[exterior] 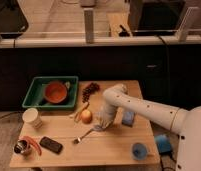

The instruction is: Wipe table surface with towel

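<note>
A small blue folded cloth or sponge (128,118) lies on the wooden table (64,160), right of the middle; I cannot tell whether it is the towel. My white arm reaches in from the lower right. My gripper (103,123) points down at the table just left of the blue piece. It is right beside an orange-yellow fruit (86,116) and over the handle end of a fork (84,135). The gripper is apart from the blue piece.
A green tray (34,95) holding an orange bowl (56,93) stands at the back left, with dark grapes (90,90) beside it. A white cup (31,117), a black phone (50,145), a can (21,148) and a red pepper (31,143) sit at the left front. A blue cup (139,150) stands at the right front.
</note>
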{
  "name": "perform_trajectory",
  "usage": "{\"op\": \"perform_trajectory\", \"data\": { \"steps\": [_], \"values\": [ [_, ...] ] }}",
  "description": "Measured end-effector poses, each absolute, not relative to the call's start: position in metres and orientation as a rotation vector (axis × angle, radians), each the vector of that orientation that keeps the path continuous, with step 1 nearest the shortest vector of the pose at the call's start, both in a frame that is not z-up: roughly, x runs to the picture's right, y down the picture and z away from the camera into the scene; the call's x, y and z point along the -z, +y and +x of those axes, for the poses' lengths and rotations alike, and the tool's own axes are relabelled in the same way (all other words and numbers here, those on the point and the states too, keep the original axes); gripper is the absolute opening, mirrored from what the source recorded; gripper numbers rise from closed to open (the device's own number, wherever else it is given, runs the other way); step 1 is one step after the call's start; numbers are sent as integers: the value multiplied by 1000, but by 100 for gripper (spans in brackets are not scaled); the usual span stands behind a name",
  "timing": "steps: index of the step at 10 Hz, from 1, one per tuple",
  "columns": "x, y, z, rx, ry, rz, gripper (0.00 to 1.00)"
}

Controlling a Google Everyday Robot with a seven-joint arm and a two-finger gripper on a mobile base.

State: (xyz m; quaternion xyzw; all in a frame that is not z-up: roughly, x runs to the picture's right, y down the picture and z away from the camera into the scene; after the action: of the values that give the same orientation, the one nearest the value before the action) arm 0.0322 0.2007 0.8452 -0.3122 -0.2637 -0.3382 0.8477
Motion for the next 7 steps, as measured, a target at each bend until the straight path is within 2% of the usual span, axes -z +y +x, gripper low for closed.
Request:
{"op": "perform_trajectory", "data": {
  "steps": [3, 7],
  "values": [
    [-841, 185, 61, 665, -477, -678, 0],
    [-886, 149, 68, 684, -464, -656, 0]
  ]
}}
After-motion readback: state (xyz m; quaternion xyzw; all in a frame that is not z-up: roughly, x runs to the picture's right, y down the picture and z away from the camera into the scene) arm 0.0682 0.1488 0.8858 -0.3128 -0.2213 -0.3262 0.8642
